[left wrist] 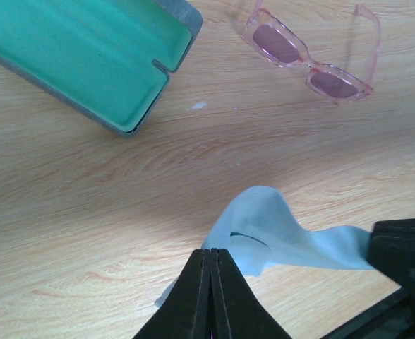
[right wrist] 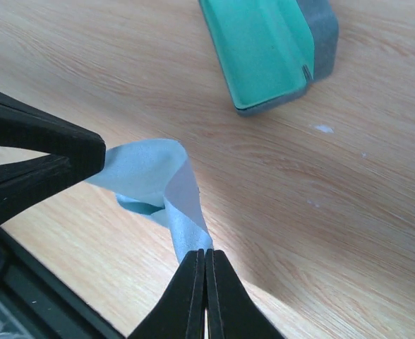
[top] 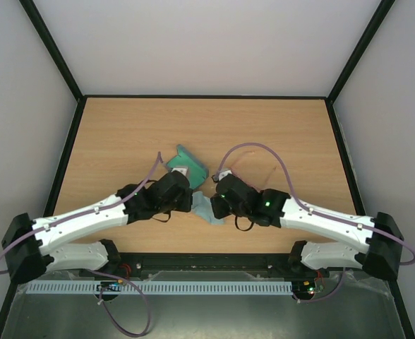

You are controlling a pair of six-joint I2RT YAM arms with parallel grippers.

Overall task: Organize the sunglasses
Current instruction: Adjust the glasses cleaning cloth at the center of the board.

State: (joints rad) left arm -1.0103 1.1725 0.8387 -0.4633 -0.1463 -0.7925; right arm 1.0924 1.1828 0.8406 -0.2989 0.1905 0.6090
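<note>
No legible text, brand, number or sign: none on sunglasses (left wrist: 308,62), case (left wrist: 87,56), cloth (left wrist: 271,233), table (left wrist: 66,212).

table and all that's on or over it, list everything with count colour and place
table: 1, light wood, fills the workspace
case: 1, grey-blue outside with green lining, lying open on the table
sunglasses: 1 pair, translucent pink, on the table beside the case, not touching it, arms unfolded
cloth: 1, pale blue, crumpled and stretched between the two hands, near side of the case
speck: 1, white, on the wood near the case corner
arms: 2, white and black, reaching in from the near edge
left hand: 1, black, shut on one end of the cloth
right hand: 1, black, shut on the other end
</note>
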